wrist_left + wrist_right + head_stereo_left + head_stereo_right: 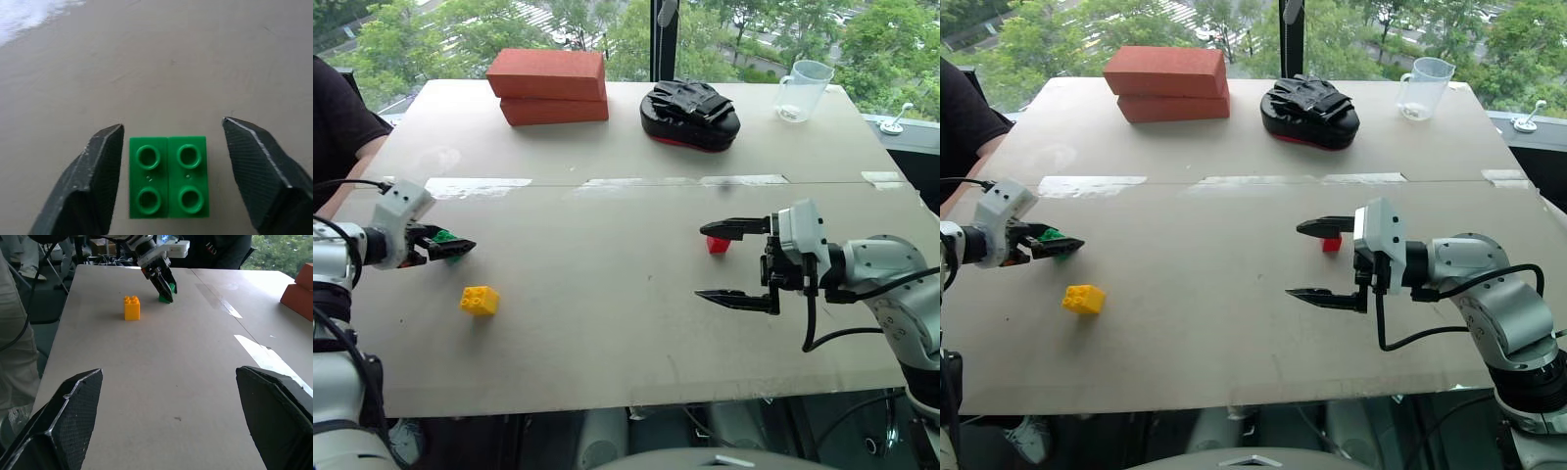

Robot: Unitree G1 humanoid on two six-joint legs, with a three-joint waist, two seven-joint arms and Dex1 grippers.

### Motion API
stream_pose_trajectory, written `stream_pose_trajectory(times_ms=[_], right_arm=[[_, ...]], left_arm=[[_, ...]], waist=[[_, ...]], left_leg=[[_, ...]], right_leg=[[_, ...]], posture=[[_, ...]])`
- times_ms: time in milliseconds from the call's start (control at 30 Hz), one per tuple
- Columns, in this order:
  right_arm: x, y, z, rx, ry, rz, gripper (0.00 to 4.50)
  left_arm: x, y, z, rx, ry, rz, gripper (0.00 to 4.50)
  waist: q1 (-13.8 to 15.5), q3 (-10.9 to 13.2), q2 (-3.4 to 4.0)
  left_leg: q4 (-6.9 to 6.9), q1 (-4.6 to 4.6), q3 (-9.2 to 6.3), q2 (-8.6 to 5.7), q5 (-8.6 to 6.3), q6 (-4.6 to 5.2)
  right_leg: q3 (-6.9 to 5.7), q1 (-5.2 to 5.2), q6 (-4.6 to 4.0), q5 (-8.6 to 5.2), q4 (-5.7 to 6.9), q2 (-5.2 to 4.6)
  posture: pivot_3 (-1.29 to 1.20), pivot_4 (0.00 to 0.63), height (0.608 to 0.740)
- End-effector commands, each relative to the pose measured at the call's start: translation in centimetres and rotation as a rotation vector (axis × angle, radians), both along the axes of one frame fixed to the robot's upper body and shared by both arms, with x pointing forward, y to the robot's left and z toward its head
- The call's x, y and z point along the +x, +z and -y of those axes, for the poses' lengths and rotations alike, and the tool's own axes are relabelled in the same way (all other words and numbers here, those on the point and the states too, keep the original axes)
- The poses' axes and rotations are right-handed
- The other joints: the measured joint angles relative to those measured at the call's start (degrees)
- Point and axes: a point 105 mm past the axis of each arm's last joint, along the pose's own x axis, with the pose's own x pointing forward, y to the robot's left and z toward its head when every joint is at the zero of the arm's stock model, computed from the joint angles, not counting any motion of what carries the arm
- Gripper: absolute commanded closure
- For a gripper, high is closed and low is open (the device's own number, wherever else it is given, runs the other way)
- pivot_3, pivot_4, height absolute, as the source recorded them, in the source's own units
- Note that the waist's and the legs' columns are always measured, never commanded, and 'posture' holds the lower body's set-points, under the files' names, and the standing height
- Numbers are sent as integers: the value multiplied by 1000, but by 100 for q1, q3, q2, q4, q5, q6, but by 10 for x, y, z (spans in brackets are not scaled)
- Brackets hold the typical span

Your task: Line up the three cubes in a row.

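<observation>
The left gripper (453,248) is reaching down at the near left part of the pale wooden table (607,323), its two black fingers (93,181) straddling the small green studded plastic cube (168,176). In the left wrist view a thin gap is showing on each side of the cube, so the jaws are standing around it without pressing on it yet. From the head camera most of that cube is sitting hidden behind the fingers, with only a green sliver peeking out.

The yellow studded plastic cube (480,300) is lying free, just beside and nearer than the green one.

The right gripper (737,264) is hovering over the right half of the table, turned sideways with its jaws spread wide and holding nothing. The small red plastic cube (717,245) is sitting on the table behind its upper finger, partly covered, so its studs are hard to make out.

At the far edge two stacked red-orange bricks (548,86), a black padded mitt (690,115) and a clear plastic measuring jug (800,91) are resting. A person's dark sleeve and forearm (337,137) are being cut off by the left border.
</observation>
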Motion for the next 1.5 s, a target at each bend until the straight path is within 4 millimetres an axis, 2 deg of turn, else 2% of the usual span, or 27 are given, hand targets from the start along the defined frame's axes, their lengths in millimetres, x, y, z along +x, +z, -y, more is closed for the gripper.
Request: stream_pose_trajectory(times_ms=[33,100,167,233,300,333,400,567,700,867,1000,1233,1500], right_arm=[[-7,12,2,5,2,66,0],[-8,12,3,2,-5,66,0],[-9,12,4,0,-15,65,0],[-8,12,6,0,-38,61,0],[-8,11,11,-3,-70,62,0],[-7,11,13,-2,-91,59,0],[-6,10,18,0,-133,57,0],[-5,6,26,-18,-204,58,0],[-4,1,36,-40,-259,48,0],[-5,-9,52,-62,-313,23,0],[-4,-20,66,-92,-343,-2,0],[-1,-32,83,-122,-353,-25,0],[-2,-32,80,-107,-357,-20,0]], left_arm=[[-2,2,-3,5,-21,-20,2739],[-1,0,-4,30,-26,-16,3124],[2,6,-1,33,-58,18,3158],[13,33,30,-95,-194,106,3158],[19,60,77,-196,-391,152,3158],[20,65,101,-205,-478,145,3158],[22,61,141,-172,-600,129,3158],[26,32,221,-61,-826,107,3158],[41,23,261,-17,-902,82,3158],[47,20,296,43,-1008,32,3158],[41,19,315,48,-1088,2,3158],[41,13,334,127,-1199,9,3158],[44,4,336,215,-1251,-5,3158]], waist=[[-5,0,-6],[-10,-2,-9],[-11,-2,-9],[-5,-2,-9],[71,0,-13],[110,-1,-14],[140,-1,-15],[84,-3,-10],[77,-2,-11],[78,-3,-9],[83,-2,-9],[85,-2,-6],[83,-2,-6]], left_leg=[[1,0,-2,0,0,0],[2,0,-4,1,0,0],[2,0,-6,1,0,0],[2,0,-7,2,0,0],[13,-15,-20,3,0,0],[22,-26,-31,3,0,0],[43,-63,-58,2,2,2],[64,-61,-61,-16,0,6],[71,-61,-80,-6,0,6],[73,-60,-93,-2,0,6],[82,-68,-86,-5,0,7],[87,-65,-94,-5,-1,8],[95,-67,-98,-5,-1,8]], right_leg=[[-1,0,0,0,2,0],[-1,0,0,0,3,-1],[-1,0,2,1,5,-1],[-2,0,4,2,6,-1],[-15,-1,3,2,7,-2],[-24,-4,2,1,7,-2],[-38,-16,3,3,8,-4],[-30,0,24,14,7,-4],[-31,-1,24,14,16,24],[-22,1,24,14,19,43],[-10,2,26,13,9,41],[-2,4,27,12,17,52],[40,9,26,13,16,79]], posture=[[0,150,740],[0,150,740],[0,150,740],[0,150,740],[0,150,740],[0,150,740],[0,150,740],[0,150,740],[0,150,740],[0,150,740],[0,150,740],[0,150,740],[0,150,740]])
